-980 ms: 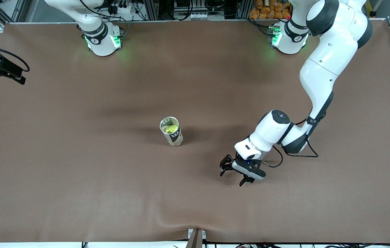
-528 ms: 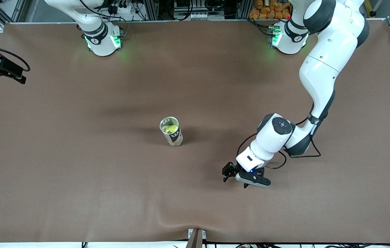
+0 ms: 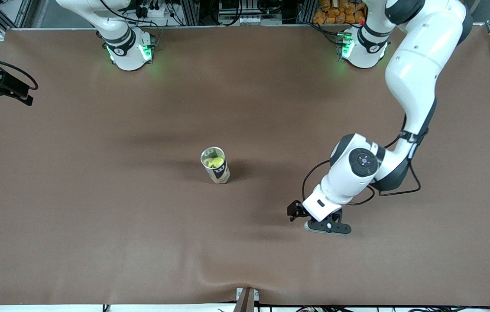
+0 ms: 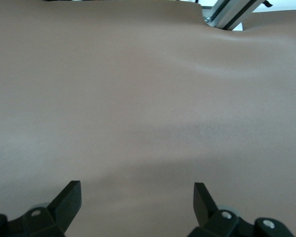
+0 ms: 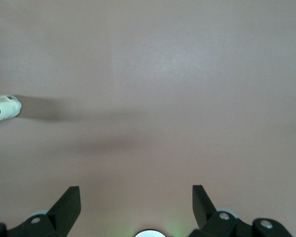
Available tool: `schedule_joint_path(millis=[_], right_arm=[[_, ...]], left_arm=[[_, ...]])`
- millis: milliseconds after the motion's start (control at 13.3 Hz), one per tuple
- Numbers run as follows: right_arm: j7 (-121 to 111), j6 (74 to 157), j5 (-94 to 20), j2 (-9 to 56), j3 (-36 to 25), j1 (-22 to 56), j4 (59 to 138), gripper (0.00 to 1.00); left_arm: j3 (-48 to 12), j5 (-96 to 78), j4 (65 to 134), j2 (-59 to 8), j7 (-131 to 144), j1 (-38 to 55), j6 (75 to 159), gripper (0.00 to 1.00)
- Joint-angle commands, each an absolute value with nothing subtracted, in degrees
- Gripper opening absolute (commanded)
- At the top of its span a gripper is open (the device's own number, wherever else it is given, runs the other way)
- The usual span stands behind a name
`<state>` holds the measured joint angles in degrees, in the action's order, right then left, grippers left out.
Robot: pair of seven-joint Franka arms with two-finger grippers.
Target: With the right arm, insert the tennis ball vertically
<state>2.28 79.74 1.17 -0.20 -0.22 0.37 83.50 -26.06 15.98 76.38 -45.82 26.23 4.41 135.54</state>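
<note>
Covering nearly the whole front view, the brown table carries both arms' bases along the top of the frame. From the upper right corner the left arm bends down to the lower right of centre, where the left gripper hangs low over bare table, its fingers spread wide and holding nothing. At the upper left edge of the frame the right gripper waits, likewise wide and empty. Just below the frame's centre stands the upright can, with the tennis ball inside its open top.
</note>
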Motion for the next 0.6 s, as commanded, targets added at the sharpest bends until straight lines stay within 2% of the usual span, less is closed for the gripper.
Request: schedule_joint_path(millis=[0,226,528], right_arm=[[2.29,78.84,0.44,0.35,0.0,-0.17,82.09,1.0],[2.29,78.75,0.35,0.35,0.0,-0.09,82.09,1.0],[2.29,78.75,0.35,0.35,0.0,-0.09,82.09,1.0]], left_arm=[[-24.97,10.14,78.13,-36.6,26.9,4.3,127.03,1.0],[-24.53,8.09,78.93,-27.98,26.28,3.08,112.2,1.0],[-17.94,8.0,79.28,-16.72,25.49,2.38,94.88,1.0]])
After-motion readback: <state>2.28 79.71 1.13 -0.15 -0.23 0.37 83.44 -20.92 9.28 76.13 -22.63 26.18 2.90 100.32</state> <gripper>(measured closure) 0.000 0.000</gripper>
